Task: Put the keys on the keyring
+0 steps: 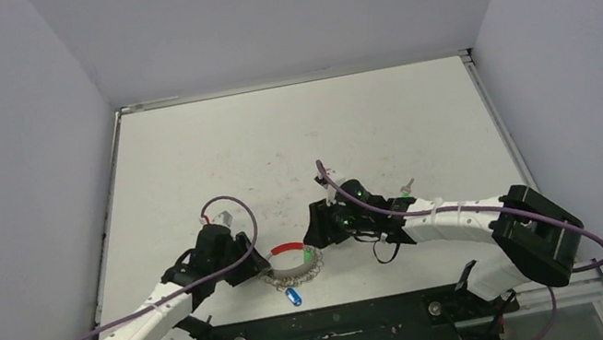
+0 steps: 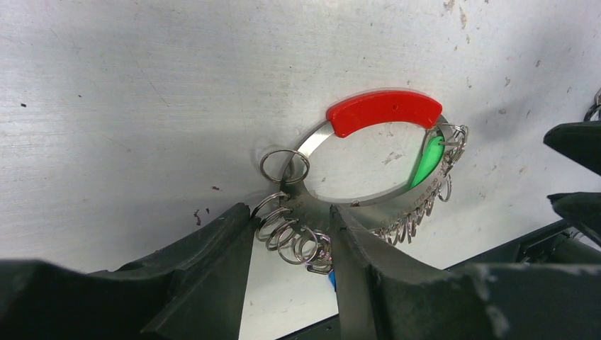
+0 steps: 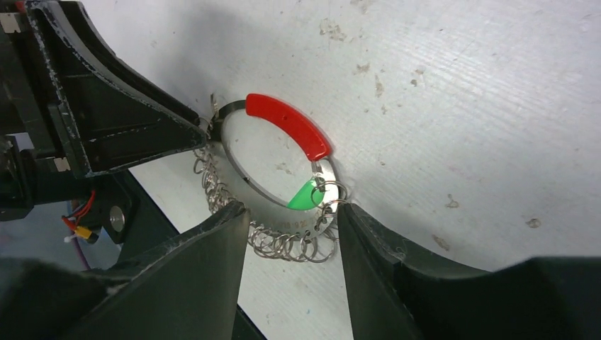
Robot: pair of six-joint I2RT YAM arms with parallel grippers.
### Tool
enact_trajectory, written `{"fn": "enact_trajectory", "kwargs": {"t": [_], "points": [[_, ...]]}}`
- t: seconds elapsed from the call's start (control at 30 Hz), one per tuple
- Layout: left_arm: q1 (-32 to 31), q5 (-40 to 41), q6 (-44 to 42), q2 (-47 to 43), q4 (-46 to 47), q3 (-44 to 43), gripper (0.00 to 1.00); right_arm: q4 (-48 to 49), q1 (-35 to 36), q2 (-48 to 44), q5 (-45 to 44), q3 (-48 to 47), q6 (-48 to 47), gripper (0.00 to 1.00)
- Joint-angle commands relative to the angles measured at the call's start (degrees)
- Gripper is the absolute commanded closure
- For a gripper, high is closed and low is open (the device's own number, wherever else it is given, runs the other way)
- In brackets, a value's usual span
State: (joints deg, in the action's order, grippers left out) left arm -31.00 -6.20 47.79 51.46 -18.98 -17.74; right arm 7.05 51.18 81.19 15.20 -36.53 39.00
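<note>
The keyring (image 1: 294,263) lies flat on the white table, a silvery band with a red section (image 2: 383,111) and a row of small wire coils (image 3: 298,244). A green key head (image 2: 427,161) sits inside the loop at its right end (image 3: 306,196). A blue key (image 1: 293,297) lies just in front of the ring. My left gripper (image 2: 287,212) stands open at the ring's left end, its fingers close on either side of the coils. My right gripper (image 3: 292,209) stands open raised just clear of the ring's right end, near the green key.
A small silvery item (image 1: 409,186) lies behind the right arm. A thin black wire loop (image 1: 385,254) hangs under the right wrist. The black base plate (image 1: 334,323) runs along the near table edge. Grey walls enclose the table on three sides.
</note>
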Motion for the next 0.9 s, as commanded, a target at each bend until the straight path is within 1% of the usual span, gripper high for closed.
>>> {"fn": "enact_trajectory", "kwargs": {"t": [0.0,0.1,0.23,0.4,0.6,0.77,0.87], "points": [[0.7,2.4,-0.2,1.6,0.3,-1.2,0.58,-1.8,-0.8,-0.7,-3.3,0.3,-3.1,0.5],[0.9,2.2,-0.6,2.9,0.9,-1.9,0.59,-2.8,-0.8,0.5,-3.3,0.4,-3.7,0.51],[1.2,1.9,-1.4,6.0,2.5,-3.2,0.6,-2.4,-0.8,2.1,-2.7,1.2,-3.8,0.54],[1.6,1.0,-3.7,13.7,6.2,-6.2,0.61,-0.2,-0.8,4.0,-0.2,3.1,-3.1,0.58],[2.2,-0.4,-6.9,25.8,10.3,-12.4,0.65,2.4,0.0,3.6,1.4,6.0,-0.8,0.66],[2.4,-3.5,-9.2,35.3,14.2,-18.3,0.69,0.9,0.2,-1.4,-0.4,8.2,0.0,0.65],[2.4,-5.0,-10.7,38.8,15.6,-21.4,0.69,-2.9,-0.4,-4.9,-2.5,8.5,-0.6,0.57]]}}
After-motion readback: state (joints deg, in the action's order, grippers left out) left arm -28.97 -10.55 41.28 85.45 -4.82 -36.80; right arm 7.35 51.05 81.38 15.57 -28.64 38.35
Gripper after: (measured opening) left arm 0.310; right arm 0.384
